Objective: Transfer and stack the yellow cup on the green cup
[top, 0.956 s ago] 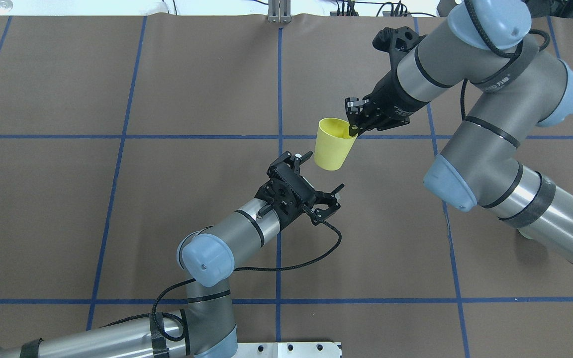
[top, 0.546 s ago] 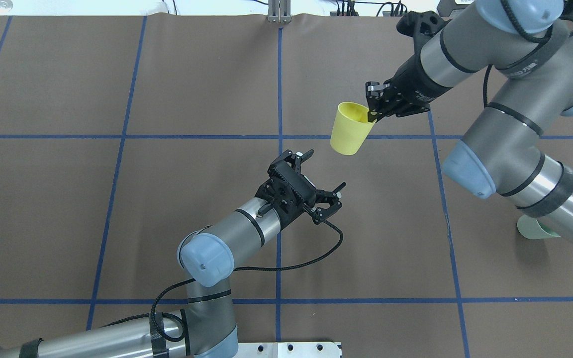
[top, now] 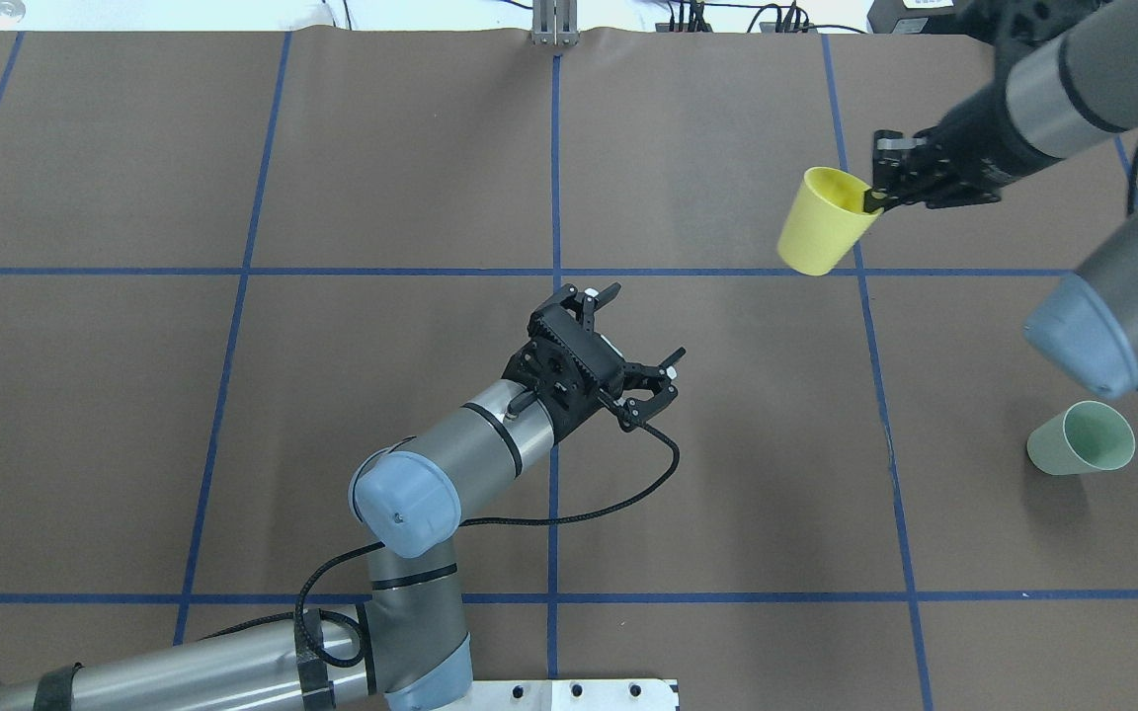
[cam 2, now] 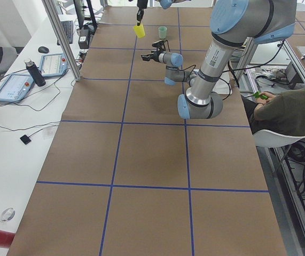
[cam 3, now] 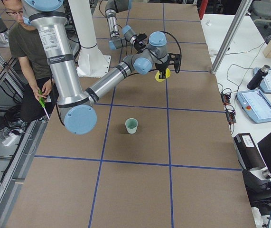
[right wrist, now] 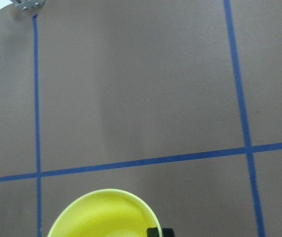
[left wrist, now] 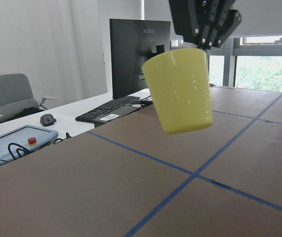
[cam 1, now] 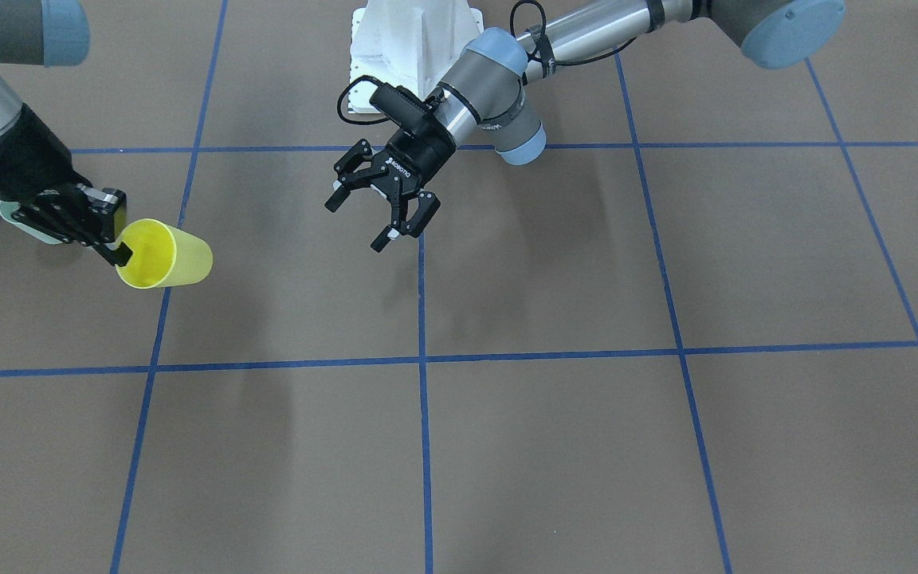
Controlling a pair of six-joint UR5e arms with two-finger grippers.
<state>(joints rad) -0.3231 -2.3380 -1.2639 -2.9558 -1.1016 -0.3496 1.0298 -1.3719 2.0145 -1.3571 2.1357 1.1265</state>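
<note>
My right gripper [top: 873, 200] is shut on the rim of the yellow cup [top: 819, 237] and holds it tilted above the table, at the right rear. The cup also shows in the front view [cam 1: 166, 255], the left wrist view [left wrist: 180, 94] and, as a rim only, the right wrist view [right wrist: 103, 217]. The green cup [top: 1083, 439] stands upright on the table at the right, nearer the robot, apart from the yellow cup. In the front view the right gripper hides most of the green cup [cam 1: 11, 218]. My left gripper [top: 646, 324] is open and empty over the table's middle.
Brown table cover [top: 233, 148] with blue tape grid lines. The right arm's elbow [top: 1088, 331] hangs off to the side of the green cup. A black cable [top: 628, 494] loops from the left wrist. A person [cam 3: 28, 42] sits beside the robot base.
My right arm has carried the yellow cup to the right and away from the left gripper. The arm's move has uncovered the green cup. The left gripper has stayed open and nearly still.
</note>
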